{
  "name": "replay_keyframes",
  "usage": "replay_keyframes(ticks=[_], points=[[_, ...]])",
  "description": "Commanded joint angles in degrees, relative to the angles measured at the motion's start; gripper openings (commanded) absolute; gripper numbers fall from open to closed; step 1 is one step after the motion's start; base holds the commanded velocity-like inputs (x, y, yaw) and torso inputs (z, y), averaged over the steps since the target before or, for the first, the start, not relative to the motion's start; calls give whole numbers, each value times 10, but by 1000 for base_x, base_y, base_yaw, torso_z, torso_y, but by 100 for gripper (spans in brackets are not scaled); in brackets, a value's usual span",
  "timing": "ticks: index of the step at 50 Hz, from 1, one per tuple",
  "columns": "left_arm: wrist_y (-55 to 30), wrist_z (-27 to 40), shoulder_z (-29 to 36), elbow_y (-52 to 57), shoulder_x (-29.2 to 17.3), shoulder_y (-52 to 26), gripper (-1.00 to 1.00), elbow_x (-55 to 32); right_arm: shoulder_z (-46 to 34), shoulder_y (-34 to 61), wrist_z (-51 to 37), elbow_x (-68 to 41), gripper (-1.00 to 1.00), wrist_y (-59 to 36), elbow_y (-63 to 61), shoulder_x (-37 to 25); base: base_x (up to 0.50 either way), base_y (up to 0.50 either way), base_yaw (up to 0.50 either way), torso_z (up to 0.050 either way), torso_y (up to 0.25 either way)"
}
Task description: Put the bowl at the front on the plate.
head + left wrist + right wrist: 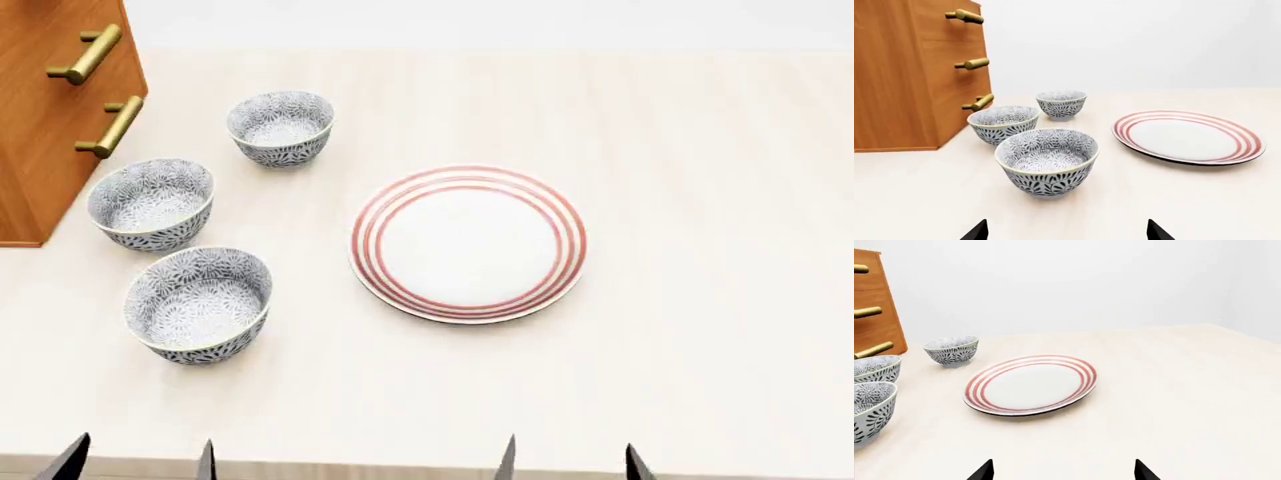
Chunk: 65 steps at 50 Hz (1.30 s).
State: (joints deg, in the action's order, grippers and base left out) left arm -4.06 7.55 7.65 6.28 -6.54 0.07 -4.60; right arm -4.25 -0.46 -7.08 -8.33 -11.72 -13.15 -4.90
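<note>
The bowl (pixel 198 303) at the front, white with a dense grey-blue floral pattern, sits upright on the table nearest me; the left wrist view shows this bowl (pixel 1047 161) close ahead. The plate (pixel 469 243), white with red rings, lies flat to the bowl's right, and the same plate (pixel 1030 384) fills the middle of the right wrist view. My left gripper (pixel 138 460) stands open at the table's front edge, just short of the bowl, empty. My right gripper (pixel 567 461) is open too, in front of the plate, holding nothing.
Two more patterned bowls (pixel 151 203) (pixel 280 126) stand behind the front one in a row. A wooden drawer cabinet (pixel 54 100) with brass handles rises at the far left, close to the bowls. The pale table (pixel 707 250) stretches to the right of the plate.
</note>
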Motion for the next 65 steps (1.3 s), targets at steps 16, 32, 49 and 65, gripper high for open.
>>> replay_keyframes(ticks=[16, 32, 49, 65], points=[[-288, 27, 30, 291, -36, -68, 100, -16, 11, 101, -56, -43, 100, -409, -344, -77, 0, 0, 0, 0, 0], [-495, 35, 5, 388, -17, -208, 100, -69, 58, 277, -103, -165, 100, -689, -468, -128, 0, 0, 0, 0, 0], [-740, 43, -29, 468, 2, -410, 100, -124, 122, 490, -528, -745, 100, -775, -358, -232, 0, 0, 0, 0, 0], [-859, 195, -86, 430, -3, -604, 100, -351, 8, 660, -704, -947, 100, -728, -254, -300, 0, 0, 0, 0, 0]])
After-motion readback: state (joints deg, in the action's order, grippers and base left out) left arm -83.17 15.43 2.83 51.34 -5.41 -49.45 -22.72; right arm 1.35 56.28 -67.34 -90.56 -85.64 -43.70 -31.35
